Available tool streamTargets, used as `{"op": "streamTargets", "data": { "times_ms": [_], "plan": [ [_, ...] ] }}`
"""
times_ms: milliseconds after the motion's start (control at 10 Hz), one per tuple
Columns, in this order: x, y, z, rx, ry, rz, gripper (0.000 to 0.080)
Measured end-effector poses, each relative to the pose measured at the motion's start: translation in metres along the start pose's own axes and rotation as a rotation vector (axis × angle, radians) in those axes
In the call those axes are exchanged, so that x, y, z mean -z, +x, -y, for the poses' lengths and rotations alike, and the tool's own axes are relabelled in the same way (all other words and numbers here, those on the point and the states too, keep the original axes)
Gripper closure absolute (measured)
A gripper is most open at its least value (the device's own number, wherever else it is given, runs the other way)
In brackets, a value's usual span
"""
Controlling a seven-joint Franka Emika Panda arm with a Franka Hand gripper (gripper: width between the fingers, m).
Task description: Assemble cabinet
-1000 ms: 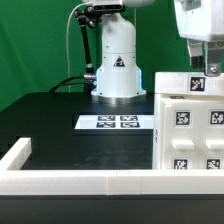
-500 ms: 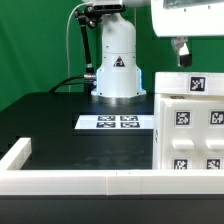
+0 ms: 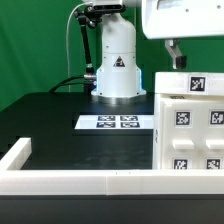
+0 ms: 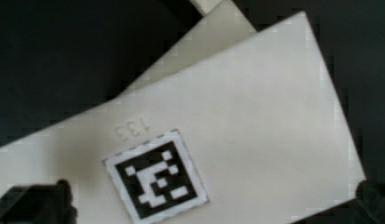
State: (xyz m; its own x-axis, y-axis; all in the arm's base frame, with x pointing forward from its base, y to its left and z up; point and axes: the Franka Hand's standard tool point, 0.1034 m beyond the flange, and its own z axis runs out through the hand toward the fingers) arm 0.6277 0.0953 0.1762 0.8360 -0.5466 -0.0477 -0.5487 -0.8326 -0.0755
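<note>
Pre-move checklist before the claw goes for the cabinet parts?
1. Claw open: ok, fingertips sit wide apart in the wrist view.
2. Claw empty: ok, nothing between the fingers.
3. Claw over the cabinet: ok, a tagged white panel fills the wrist view below it.
4. Tag readable: ok, whole and in view.
5. Cabinet seated against the rail: cannot tell, contact hidden at the frame edge.
6. Marker board clear of the parts: ok, lies apart on the table.
</note>
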Motion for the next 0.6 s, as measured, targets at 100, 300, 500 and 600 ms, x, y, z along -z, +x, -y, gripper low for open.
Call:
{"op": "streamTargets", "data": {
  "times_ms": [100, 300, 500, 600],
  "plan": [
    [0.0001, 0.0005, 0.0004, 0.126, -0.001, -0.005, 0.0003],
    [0.0001, 0.0004, 0.0005, 0.301, -0.002, -0.004, 0.0003],
    [0.0009, -0.0006, 0.0013, 0.453, -0.003, 0.001, 0.0003],
    [0.0007, 0.0, 0.0007, 0.512, -0.003, -0.001, 0.0003]
  ]
}}
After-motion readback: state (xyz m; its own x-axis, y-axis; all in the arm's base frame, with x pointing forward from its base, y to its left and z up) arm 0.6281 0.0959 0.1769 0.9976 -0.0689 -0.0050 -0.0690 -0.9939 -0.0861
